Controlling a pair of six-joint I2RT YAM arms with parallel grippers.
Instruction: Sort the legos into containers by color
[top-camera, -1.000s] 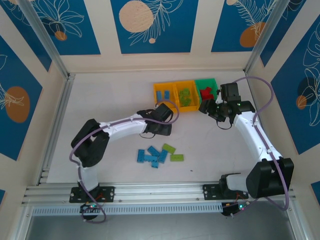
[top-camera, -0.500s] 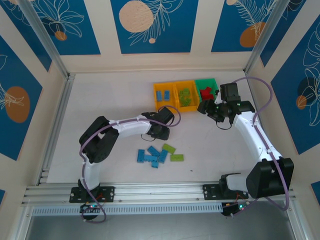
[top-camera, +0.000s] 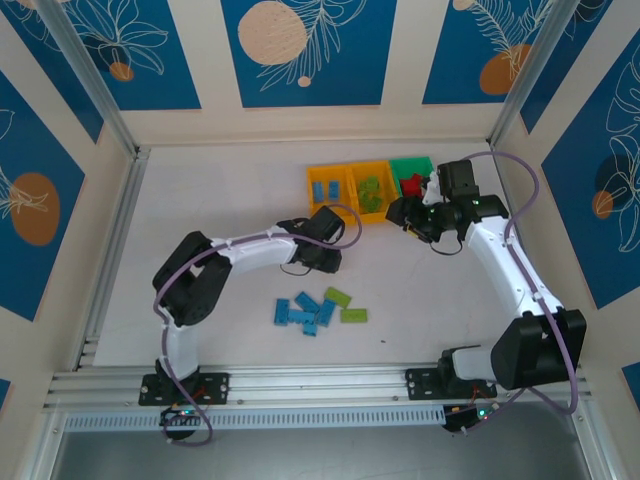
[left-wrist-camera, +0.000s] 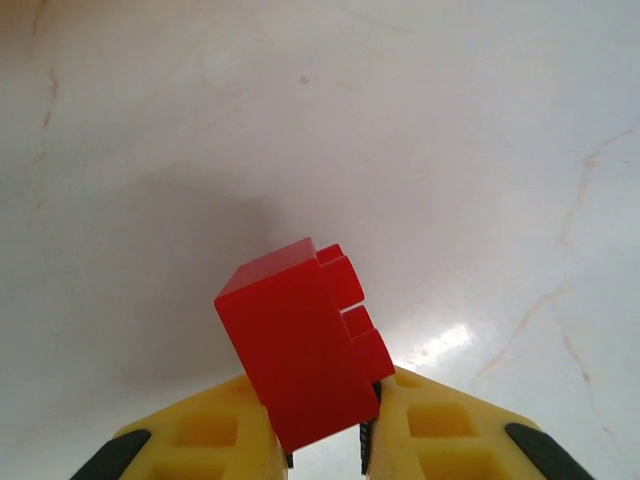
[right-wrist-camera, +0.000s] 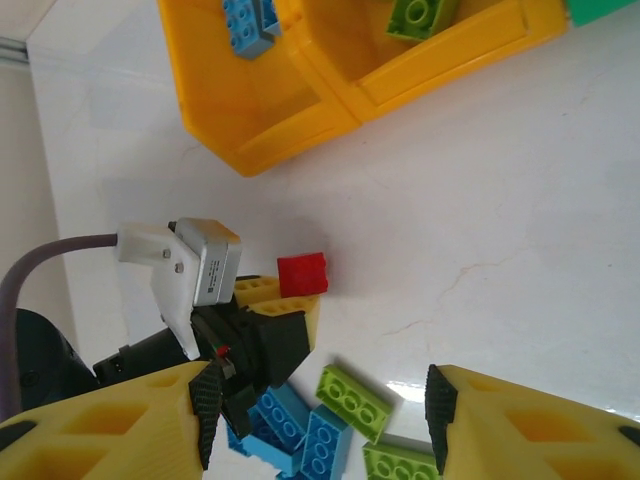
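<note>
My left gripper (left-wrist-camera: 325, 430) is shut on a red lego (left-wrist-camera: 300, 340), held tilted just above the white table; the same brick (right-wrist-camera: 303, 273) shows at its tips (top-camera: 330, 226), in front of the bins. On the table lies a loose pile of light blue legos (top-camera: 300, 312) and lime green legos (top-camera: 338, 297). The containers stand in a row: a yellow bin (top-camera: 311, 190) with blue bricks, a yellow bin (top-camera: 352, 170) with green bricks, and a green bin (top-camera: 410, 162) with red bricks. My right gripper (top-camera: 405, 212) hangs open and empty (right-wrist-camera: 320, 400) just in front of the green bin.
The white table (top-camera: 220, 190) is bordered by low walls, with a metal rail (top-camera: 110, 250) along the left side. The left arm's elbow (top-camera: 185, 290) is folded low at the left. A purple cable loops over the right arm (top-camera: 510, 260).
The right gripper has shifted a little left. The left arm's elbow has shifted, while its gripper stays about where it was with the red brick.
</note>
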